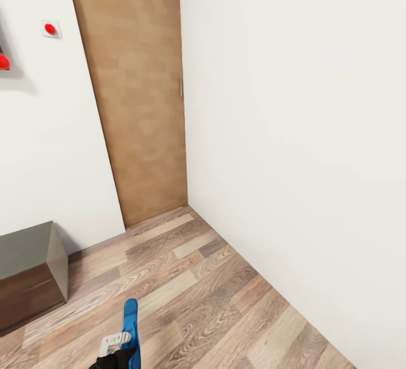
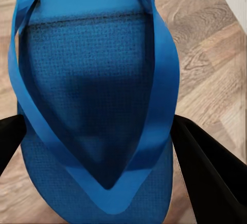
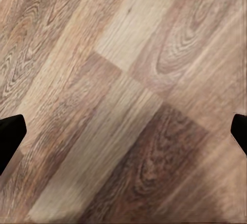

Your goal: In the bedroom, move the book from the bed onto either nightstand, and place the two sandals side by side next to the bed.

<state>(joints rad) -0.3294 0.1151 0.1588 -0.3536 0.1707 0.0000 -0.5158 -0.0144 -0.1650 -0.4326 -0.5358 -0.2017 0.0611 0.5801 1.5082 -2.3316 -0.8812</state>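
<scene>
At the bottom edge of the head view, the left gripper (image 1: 115,352) (cut off by the frame) is clamped on a blue sandal (image 1: 131,329) above the plank floor (image 1: 225,284). A brown door (image 1: 135,92) fills the corner between white walls; a dark cabinet (image 1: 28,273) sits lower left. From the left wrist, the sandal (image 2: 98,106) lies between black fingers (image 2: 211,172). From the right wrist, the right gripper (image 3: 123,136) has its finger tips (image 3: 9,134) spread wide over bare floor (image 3: 123,80).
</scene>
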